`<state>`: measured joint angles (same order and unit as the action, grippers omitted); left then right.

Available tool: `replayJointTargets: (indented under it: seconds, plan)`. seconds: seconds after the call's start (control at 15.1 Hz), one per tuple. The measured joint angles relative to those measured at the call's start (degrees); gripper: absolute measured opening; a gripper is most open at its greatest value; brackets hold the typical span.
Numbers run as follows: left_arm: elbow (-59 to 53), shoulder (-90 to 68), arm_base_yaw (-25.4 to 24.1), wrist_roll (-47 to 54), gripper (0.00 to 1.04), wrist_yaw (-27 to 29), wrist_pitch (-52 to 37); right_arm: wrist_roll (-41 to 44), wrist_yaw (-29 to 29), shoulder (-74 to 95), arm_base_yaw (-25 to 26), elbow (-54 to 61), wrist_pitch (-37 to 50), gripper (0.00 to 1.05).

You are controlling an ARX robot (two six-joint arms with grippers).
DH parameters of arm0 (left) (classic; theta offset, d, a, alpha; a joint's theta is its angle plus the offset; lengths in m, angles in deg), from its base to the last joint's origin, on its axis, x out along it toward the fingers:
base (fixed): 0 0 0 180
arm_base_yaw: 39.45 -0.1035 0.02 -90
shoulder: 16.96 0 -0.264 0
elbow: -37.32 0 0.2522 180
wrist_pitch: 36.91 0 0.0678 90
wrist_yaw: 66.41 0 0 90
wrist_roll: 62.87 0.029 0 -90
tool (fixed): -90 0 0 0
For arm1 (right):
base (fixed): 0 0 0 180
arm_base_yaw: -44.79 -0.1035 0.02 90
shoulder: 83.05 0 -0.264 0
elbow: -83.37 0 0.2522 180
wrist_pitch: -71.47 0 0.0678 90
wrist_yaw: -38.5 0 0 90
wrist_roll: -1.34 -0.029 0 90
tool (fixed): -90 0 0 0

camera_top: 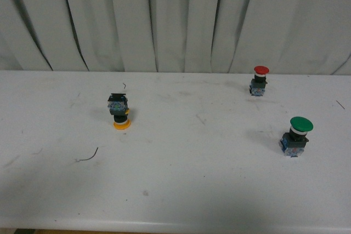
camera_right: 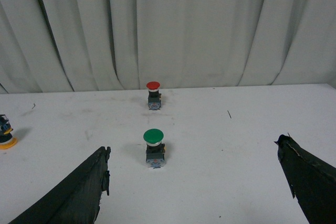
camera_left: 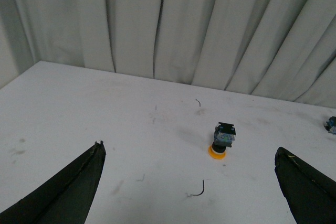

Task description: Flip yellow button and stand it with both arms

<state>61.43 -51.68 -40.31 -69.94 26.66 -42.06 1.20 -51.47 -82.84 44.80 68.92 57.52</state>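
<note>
Front view: yellow button (camera_top: 119, 112) stands cap-down, axis vertical, on the counter's (camera_top: 192, 190) left half. Left hand (camera_left: 190, 149), spread and empty, faces it and is judged nearer. Right hand (camera_right: 194, 145), also spread, is well apart.

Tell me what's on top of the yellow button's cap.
The yellow button stands upside down on the table: its black collar and blue-grey block sit above the cap. The cap's face is hidden against the table.
</note>
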Motion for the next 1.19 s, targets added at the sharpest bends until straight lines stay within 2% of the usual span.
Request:
replayJointTargets:
  seconds: [0.13,0.27,0.46,0.66,1.19]
  plan:
    - [7.9,-21.9,-0.2,0.0,0.98,-6.9,-15.1,0.0,0.0,0.0,0.0,0.0,0.0,0.98]
    - [18.8,-39.5,2.3,0.4,0.98,-7.6,-18.8,0.0,0.0,0.0,0.0,0.0,0.0,0.98]
    - [33.8,-59.6,7.6,3.3,0.98,-5.9,-12.7,0.0,0.0,0.0,0.0,0.0,0.0,0.98]
    - [48.0,-72.3,10.9,6.4,0.98,-4.8,-3.8,0.0,0.0,0.0,0.0,0.0,0.0,0.98]
    - [60.5,-80.1,11.0,10.1,0.98,-6.0,10.1,0.0,0.0,0.0,0.0,0.0,0.0,0.98]
